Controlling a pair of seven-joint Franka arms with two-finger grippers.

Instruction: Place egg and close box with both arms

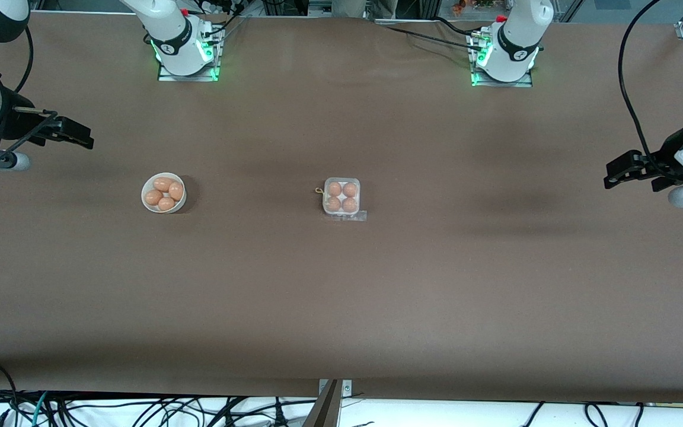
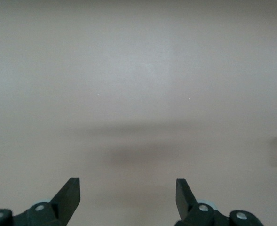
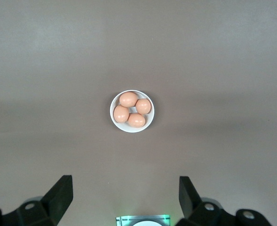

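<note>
Overhead, brown table (image 1: 341, 296) — box (image 1: 341, 197), 4 eggs

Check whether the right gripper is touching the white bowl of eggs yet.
Apart. The right wrist view shows the right gripper open high above the table, clear of the bowl.

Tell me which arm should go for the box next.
Neither stands out. The box, four eggs in its cells, sits mid-table, apart from both grippers. The left gripper hangs open at its own end of the table, roughly level with the box; the right gripper, open too, is closer to the bowl.
</note>
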